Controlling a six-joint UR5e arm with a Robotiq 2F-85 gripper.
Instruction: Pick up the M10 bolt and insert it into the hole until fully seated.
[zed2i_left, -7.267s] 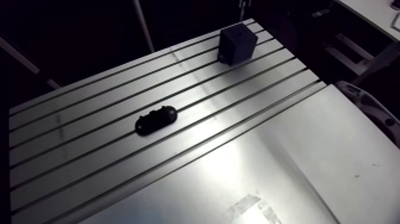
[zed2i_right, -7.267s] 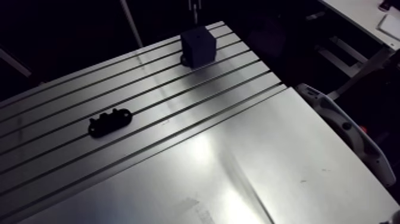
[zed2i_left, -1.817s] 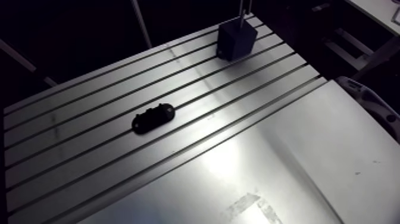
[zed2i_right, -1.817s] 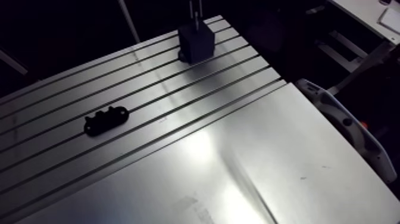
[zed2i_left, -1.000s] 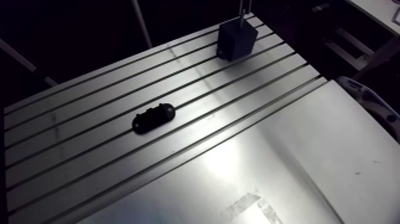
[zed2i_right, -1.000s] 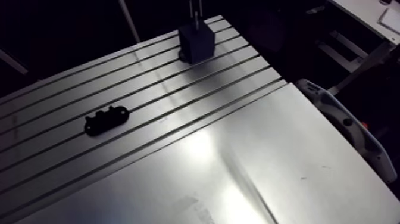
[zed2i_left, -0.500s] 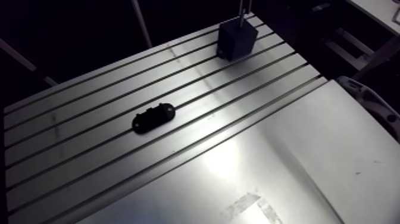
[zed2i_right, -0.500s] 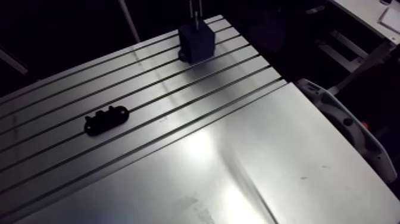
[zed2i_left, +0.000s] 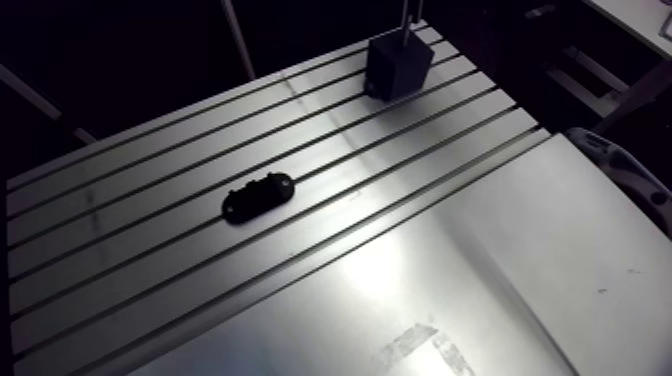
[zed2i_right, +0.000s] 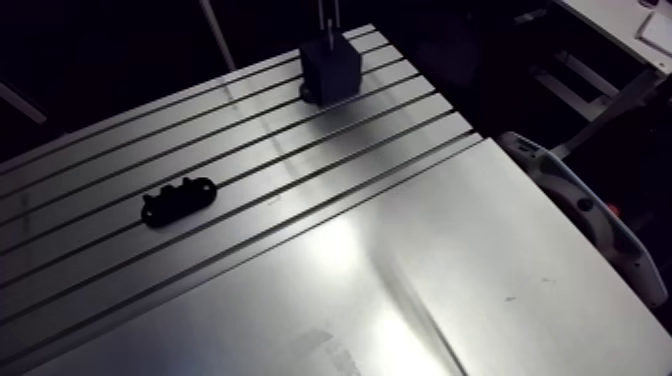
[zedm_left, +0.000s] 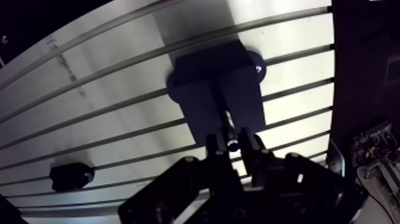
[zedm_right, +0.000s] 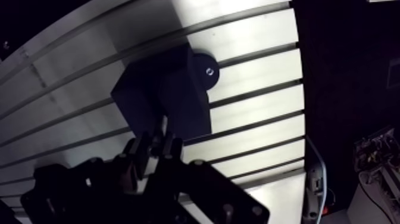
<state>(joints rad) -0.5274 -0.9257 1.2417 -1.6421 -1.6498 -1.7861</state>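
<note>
A black block (zed2i_left: 398, 65) stands near the far edge of the slotted table (zed2i_left: 150, 250). In the wrist view it lies right under my gripper (zedm_left: 233, 142). The gripper is shut on the M10 bolt (zedm_left: 228, 126), a thin dark shaft held between the fingers and pointing down at the block's top face (zedm_left: 208, 77). I cannot see the hole itself. In the arm view a thin upright shaft (zed2i_left: 405, 20) comes down onto the block's top; only the gripper's fingertips are in frame there.
A black oval fixture (zed2i_left: 258, 198) lies on the slotted part of the table, well away from the block. A smooth metal sheet (zed2i_left: 480, 280) covers the near half. The block's round foot with a screw (zedm_left: 257, 68) sticks out at one side.
In the earliest frames the thin shaft hung above the block; it now reaches the block's top. Over the latest frames nothing visibly moves.
</note>
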